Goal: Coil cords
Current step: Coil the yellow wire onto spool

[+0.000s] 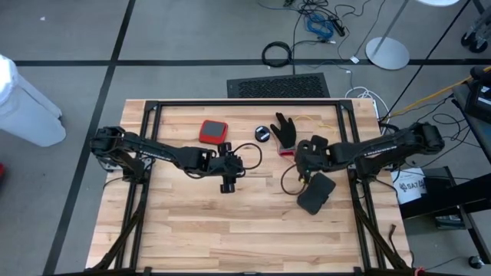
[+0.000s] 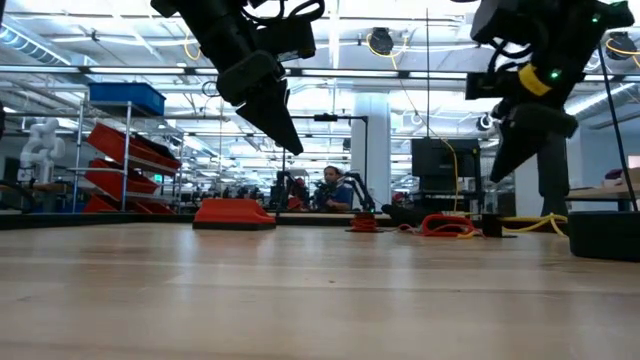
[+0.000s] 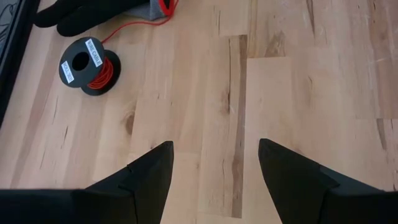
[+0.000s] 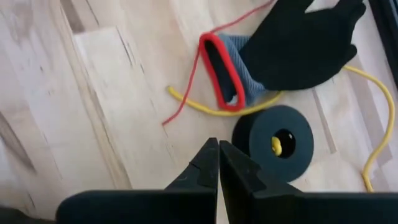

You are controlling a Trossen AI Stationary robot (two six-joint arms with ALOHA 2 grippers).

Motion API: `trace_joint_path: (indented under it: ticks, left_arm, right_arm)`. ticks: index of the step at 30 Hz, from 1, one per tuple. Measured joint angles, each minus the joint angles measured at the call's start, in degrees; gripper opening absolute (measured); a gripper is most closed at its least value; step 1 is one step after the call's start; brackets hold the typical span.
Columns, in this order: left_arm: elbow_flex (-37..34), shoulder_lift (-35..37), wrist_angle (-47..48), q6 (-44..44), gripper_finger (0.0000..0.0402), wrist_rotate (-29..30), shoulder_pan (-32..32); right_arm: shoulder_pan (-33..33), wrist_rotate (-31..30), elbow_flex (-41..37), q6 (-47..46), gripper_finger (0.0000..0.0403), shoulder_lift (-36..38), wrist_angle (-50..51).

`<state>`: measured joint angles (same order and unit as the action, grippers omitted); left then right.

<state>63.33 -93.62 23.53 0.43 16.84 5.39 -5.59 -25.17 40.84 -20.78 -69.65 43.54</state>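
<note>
A: Our left pincer (image 3: pixel 214 171) hangs over bare planks of the pale wooden desk (image 1: pixel 230 230) with its dark wedge fingers spread wide and nothing between them. The thin red-orange cord (image 3: pixel 134 22) runs from its small round black reel (image 3: pixel 84 62), partly wound with red turns, up to the black fabric glove with the red-trimmed grey cuff (image 3: pixel 93 15).

B: And our right pincer (image 4: pixel 217 165) is closed tip to tip, holding nothing, just beside the thin yellow cord (image 4: pixel 205 107) and its smooth black reel (image 4: pixel 273 142), which lies flat; that cord loops under the glove's cuff.

A: We judge we should free each cord from the glove first, then take a loose end near its tip, since wire this thin would slip from a broad grip.

B: Agreed; the reels look light and may slide on the smooth wood, so we'd steady one with the other pincer while winding
</note>
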Motion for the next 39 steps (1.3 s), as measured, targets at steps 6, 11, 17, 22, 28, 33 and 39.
trace_joint_path:
  ticks: [6,11,17,22,28,33,39]
  left_arm:
    - [0.0,0.0,0.0,0.0,0.0244,0.0,0.0]
    - [0.0,0.0,0.0,0.0,0.0244,0.0,0.0]
    - [0.0,0.0,-0.1,0.0,0.0244,0.0,0.0]
    - [0.0,0.0,-0.5,0.0,0.0244,0.1,0.0]
    - [0.0,0.0,-0.5,0.0,0.0244,0.1,0.0]
    - [0.0,0.0,-0.5,0.0,0.0244,0.1,0.0]
    - [0.0,0.0,-0.5,0.0,0.0244,0.1,0.0]
  right_arm:
    - [-1.2,-3.4,-3.5,0.1,0.0056,-1.2,-1.6]
    - [-1.2,-9.3,-8.3,0.3,0.0130,-1.2,-6.1]
    - [-0.1,-11.2,-13.5,5.4,0.0180,-1.2,-15.3]
    - [1.8,-14.3,-15.7,7.0,0.0190,-1.2,-18.5]
    - [5.3,-15.2,-15.9,12.0,0.0188,-1.2,-23.6]
    - [9.1,-12.5,-17.2,13.0,0.0188,-1.2,-26.1]
    - [12.2,-10.3,-18.5,11.4,0.0187,-1.2,-26.2]
